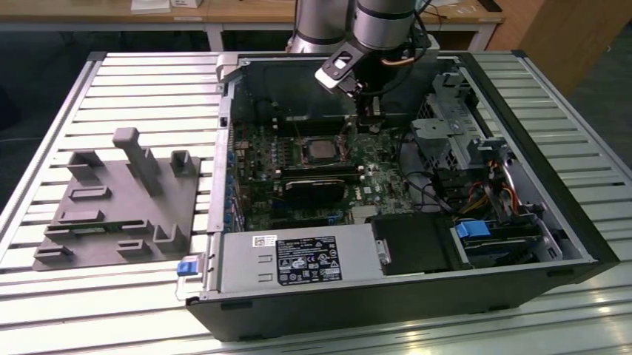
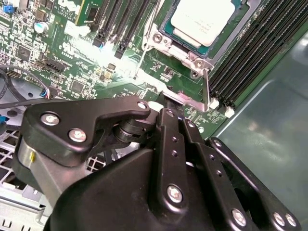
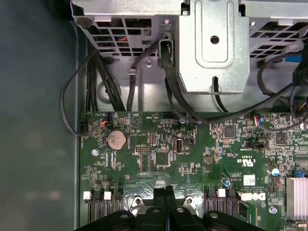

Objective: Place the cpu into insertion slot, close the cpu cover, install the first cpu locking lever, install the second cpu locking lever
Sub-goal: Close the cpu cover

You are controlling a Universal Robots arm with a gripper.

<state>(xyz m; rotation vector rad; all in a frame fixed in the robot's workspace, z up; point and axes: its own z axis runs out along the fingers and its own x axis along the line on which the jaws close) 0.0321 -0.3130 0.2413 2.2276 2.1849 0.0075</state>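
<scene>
The cpu (image 2: 204, 19) (image 1: 318, 150) lies pale and silver in the insertion slot (image 2: 179, 40) on the green board. The cpu cover (image 2: 161, 41) lies flat as a silver frame around it. One thin locking lever (image 2: 208, 86) stands out from the socket's corner, and its bent handle runs toward my fingers. Another wire lever (image 2: 140, 60) slants off the opposite corner. My gripper (image 2: 166, 107) (image 3: 166, 195) (image 1: 371, 118) is shut beside the socket, its tips at the end of that bent handle. I cannot tell whether the handle is clamped between them.
Black memory slots (image 2: 250, 53) flank the socket. A metal drive cage (image 3: 211, 48) and black cables (image 3: 144, 72) lie beyond the board's edge. A black module (image 1: 316, 188) and the power supply (image 1: 296, 259) fill the case's near side. A grey fixture (image 1: 118, 200) stands at the exterior view's left.
</scene>
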